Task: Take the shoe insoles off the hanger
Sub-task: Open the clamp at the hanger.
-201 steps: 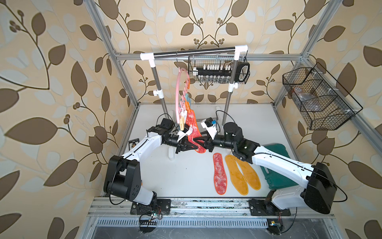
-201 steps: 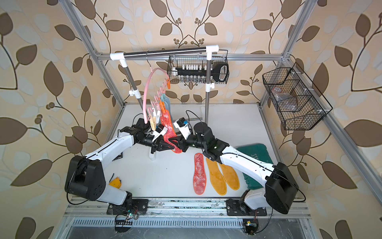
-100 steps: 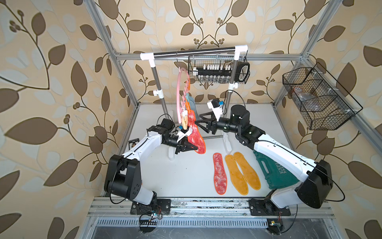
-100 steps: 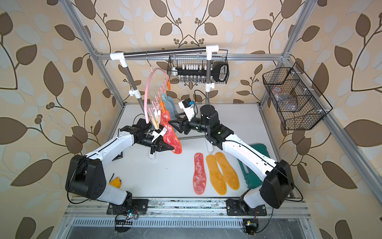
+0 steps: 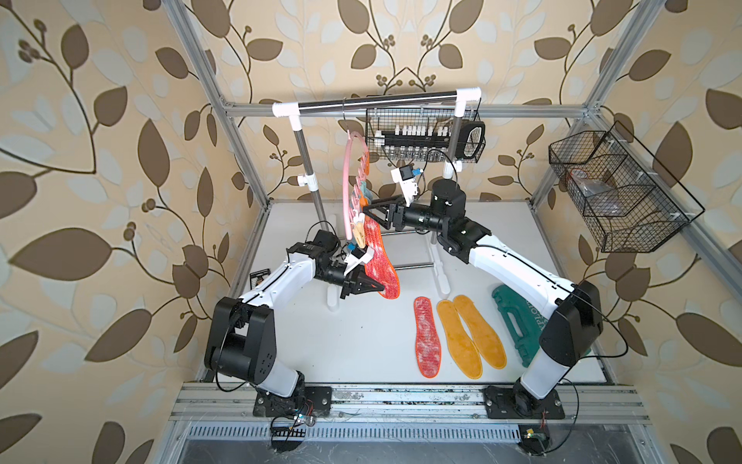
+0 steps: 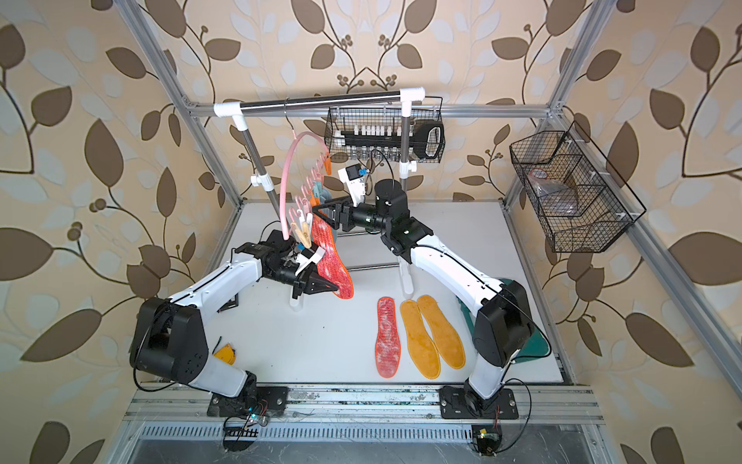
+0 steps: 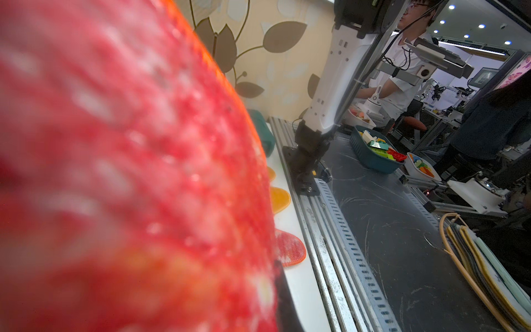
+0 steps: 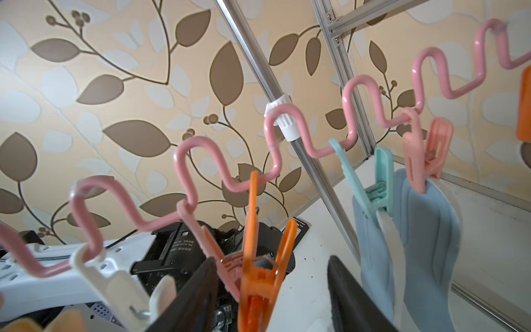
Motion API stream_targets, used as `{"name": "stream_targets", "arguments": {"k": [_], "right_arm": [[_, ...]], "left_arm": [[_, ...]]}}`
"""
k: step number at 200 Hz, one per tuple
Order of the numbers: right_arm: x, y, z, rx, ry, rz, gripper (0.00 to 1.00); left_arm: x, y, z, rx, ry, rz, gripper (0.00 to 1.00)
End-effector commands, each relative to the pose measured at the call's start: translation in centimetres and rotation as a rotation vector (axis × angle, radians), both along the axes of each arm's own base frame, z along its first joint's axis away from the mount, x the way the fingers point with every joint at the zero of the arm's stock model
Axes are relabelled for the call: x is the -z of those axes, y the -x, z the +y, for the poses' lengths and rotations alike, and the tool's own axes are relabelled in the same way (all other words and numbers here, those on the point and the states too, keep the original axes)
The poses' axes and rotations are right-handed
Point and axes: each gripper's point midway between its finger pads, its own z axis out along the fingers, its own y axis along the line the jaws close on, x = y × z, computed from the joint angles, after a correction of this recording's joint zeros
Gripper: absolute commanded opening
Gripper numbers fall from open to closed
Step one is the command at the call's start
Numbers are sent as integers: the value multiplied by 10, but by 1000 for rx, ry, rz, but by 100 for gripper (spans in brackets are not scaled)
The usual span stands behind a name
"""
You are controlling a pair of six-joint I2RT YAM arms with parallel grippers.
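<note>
The left gripper [image 5: 371, 287] pinches the red insole [image 5: 381, 261] hanging from the hanger [image 5: 347, 189]. The right gripper [image 8: 273, 258] has its jaws wide apart around an orange clip [image 8: 254, 276]. Two blue insoles [image 8: 425, 230] hang too. Three other insoles [image 5: 458, 339] lie on the counter [image 5: 353, 341].

I count two red insoles [image 5: 427, 337], two yellow insoles [image 5: 459, 339] and two blue insoles [image 8: 425, 230], six in all from here. There's one pink hanger [image 8: 360, 80], one green case [image 5: 518, 321] and two wire baskets [image 5: 642, 229].
</note>
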Motion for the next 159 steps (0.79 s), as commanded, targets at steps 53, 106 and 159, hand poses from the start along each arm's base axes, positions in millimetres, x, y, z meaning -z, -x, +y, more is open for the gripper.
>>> {"name": "stream_targets", "arguments": {"k": [53,106,159], "right_arm": [[-13,-17,10,12,-71,54,35],[-22,-13,3,39,-74,31,20],[-27,-12,-2,58,-76,28,24]], "left_arm": [[-5,0,-2,8,-7,-2,0],[7,-2,-2,-1,-38,-2,0],[27,-4,1,-14,-90,-27,0]]}}
